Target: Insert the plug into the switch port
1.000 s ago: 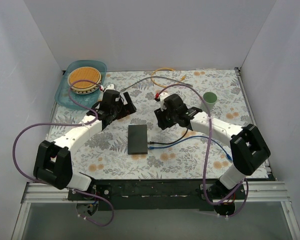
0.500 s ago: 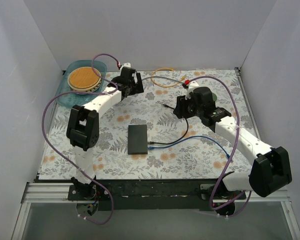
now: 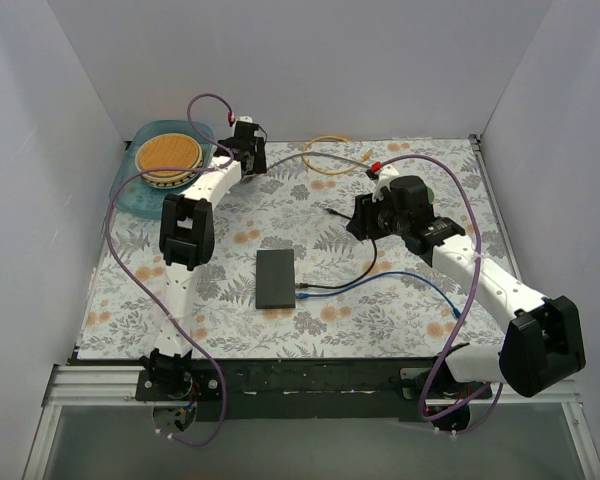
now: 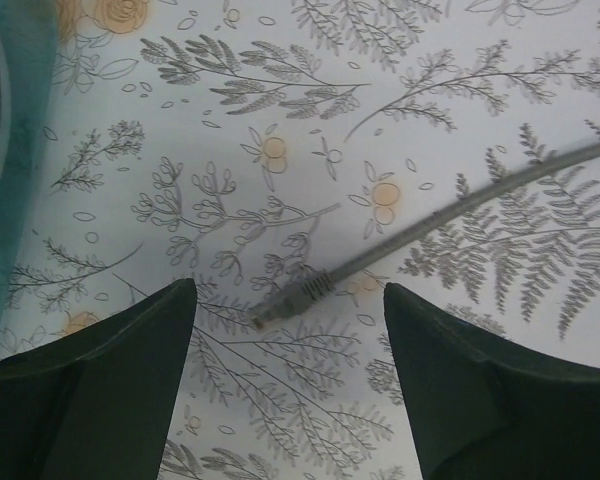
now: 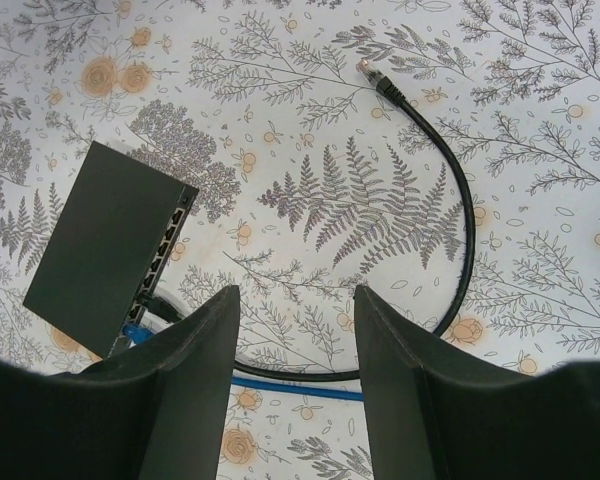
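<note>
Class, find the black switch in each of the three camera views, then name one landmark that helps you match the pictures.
Top external: the switch lies near the middle of the floral cloth.
Left wrist: the switch is not in this picture.
Right wrist: the switch lies at the left, its row of ports facing right.
Shared landmark: the black cable curving away from the port edge shows in the top and right wrist views.

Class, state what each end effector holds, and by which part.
Nothing is held. The left end effector is open over the grey plug; the right end effector is open too.
</note>
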Available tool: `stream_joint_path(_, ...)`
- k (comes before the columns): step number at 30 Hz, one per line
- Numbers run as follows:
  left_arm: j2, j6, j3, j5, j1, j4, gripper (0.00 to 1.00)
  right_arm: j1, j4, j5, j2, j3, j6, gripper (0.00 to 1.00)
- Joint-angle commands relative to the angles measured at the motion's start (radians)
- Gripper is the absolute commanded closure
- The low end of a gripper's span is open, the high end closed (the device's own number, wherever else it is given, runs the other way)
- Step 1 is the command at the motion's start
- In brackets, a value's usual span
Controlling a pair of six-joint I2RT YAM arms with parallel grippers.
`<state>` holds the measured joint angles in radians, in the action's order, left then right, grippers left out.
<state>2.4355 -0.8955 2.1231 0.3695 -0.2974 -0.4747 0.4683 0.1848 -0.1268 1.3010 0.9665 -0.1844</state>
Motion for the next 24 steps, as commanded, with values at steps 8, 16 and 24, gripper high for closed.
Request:
stream_joint_path(8, 0.019, 0.07, -0.031, -0.132, 0.037, 0.062, 0.29, -0.014, -0.008, -0.022, -0.012, 0.008, -0.003, 0.44)
stream_joint_path(16, 0.008, 0.058, -0.117, -0.233, 0.037, 0.11, 0.33, -0.014, -0.011, -0.022, -0.014, 0.0, -0.003, 0.44)
stream_joint_path(24, 0.033, 0.047, -0.111, -0.247, 0.037, 0.071, 0.74, -0.017, -0.011, -0.023, -0.026, -0.005, -0.003, 0.44)
